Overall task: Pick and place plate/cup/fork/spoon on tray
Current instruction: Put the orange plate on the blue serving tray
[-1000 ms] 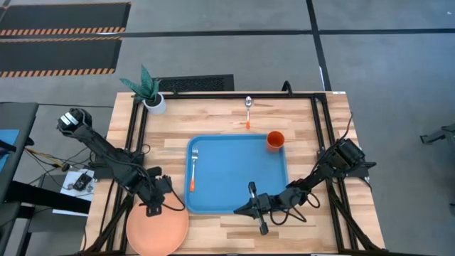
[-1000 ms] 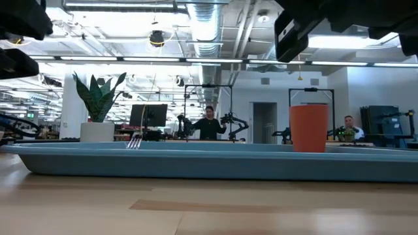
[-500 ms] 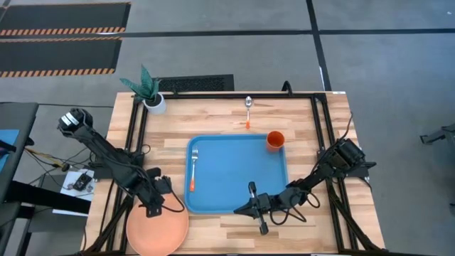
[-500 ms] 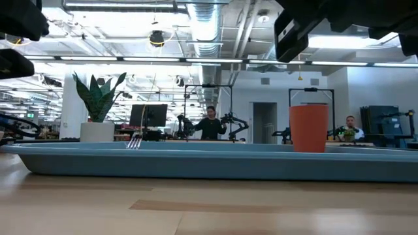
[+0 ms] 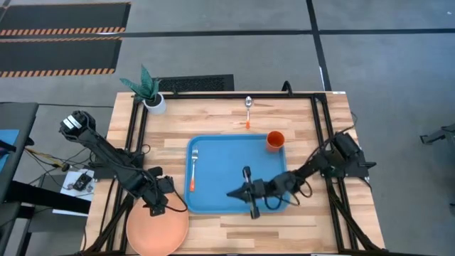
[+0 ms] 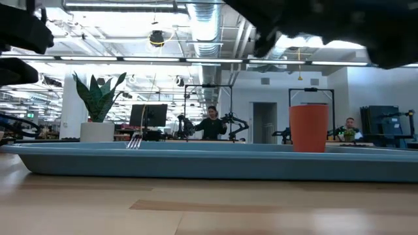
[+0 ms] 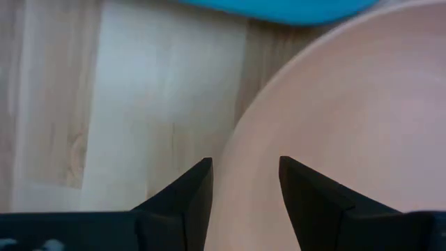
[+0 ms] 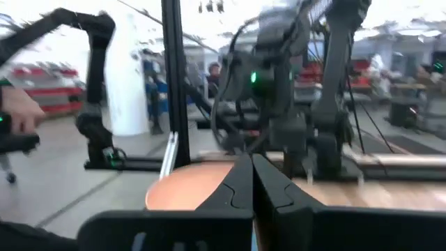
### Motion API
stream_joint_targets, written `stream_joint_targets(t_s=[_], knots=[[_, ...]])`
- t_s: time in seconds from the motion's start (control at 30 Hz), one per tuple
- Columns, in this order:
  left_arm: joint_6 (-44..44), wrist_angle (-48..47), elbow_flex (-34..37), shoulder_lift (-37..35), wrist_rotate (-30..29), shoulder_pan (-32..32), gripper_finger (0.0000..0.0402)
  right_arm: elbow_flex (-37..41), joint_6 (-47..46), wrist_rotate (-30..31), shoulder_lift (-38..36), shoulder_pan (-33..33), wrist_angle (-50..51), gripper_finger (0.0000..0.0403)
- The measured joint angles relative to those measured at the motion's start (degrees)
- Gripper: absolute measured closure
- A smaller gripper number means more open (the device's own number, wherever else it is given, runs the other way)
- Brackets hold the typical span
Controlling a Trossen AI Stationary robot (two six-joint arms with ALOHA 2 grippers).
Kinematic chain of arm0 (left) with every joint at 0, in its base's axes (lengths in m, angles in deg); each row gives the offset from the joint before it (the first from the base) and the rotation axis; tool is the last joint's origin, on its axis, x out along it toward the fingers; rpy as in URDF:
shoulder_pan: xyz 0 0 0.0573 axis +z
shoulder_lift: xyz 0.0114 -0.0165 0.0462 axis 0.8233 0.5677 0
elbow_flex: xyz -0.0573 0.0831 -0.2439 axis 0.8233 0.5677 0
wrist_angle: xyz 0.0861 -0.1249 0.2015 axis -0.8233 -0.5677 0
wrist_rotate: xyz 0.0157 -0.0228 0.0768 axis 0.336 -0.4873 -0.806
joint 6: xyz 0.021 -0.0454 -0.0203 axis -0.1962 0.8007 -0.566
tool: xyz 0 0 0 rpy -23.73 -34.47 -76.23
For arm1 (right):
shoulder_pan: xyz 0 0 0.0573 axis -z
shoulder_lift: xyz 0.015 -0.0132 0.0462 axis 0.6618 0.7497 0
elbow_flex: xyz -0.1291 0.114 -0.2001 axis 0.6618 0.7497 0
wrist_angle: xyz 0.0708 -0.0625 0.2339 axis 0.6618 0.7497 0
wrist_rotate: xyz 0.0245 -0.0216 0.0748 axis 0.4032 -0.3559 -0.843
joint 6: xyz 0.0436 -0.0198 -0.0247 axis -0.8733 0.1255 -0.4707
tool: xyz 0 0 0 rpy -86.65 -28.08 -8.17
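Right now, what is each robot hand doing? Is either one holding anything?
Left hand: open, fingers either side of the plate rim, not gripping it.
Right hand: shut, holding nothing, over the tray.

Item count: one tray (image 5: pixel 238 174), blue, rectangular. One plate (image 5: pixel 158 231), salmon-orange, round. One cup (image 5: pixel 275 140), orange. One fork (image 5: pixel 193 169) with an orange handle. One spoon (image 5: pixel 248 110) with an orange handle. One potted plant (image 5: pixel 148 88) in a white pot. One wooden tabletop (image 5: pixel 213 114). Two robot arms, each ending in one tool: one left tool (image 5: pixel 162 204) and one right tool (image 5: pixel 234 193). In the low view, two people are visible in the room beyond the tabletop.
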Motion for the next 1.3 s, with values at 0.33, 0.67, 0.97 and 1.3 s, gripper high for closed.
stream_joint_targets(t_s=[0.33,0.67,0.97,1.3], knots=[[-5.05,0.04,0.00,0.00,-1.24,1.96,0.0255,-0.21,-3.29,-8.09,-0.28,7.64,0.32,0.0394],[-10.05,0.07,0.92,0.00,-1.21,6.35,0.0255,-6.90,0.06,-8.37,-0.27,7.48,6.90,0.0394],[-14.67,0.04,4.17,0.00,3.38,10.67,0.0255,-9.42,0.23,-9.33,-0.26,5.77,13.56,0.0394],[-17.65,-0.29,4.28,0.00,9.33,12.09,0.0256,-9.42,0.23,-9.36,-0.24,5.15,14.52,0.0394]])
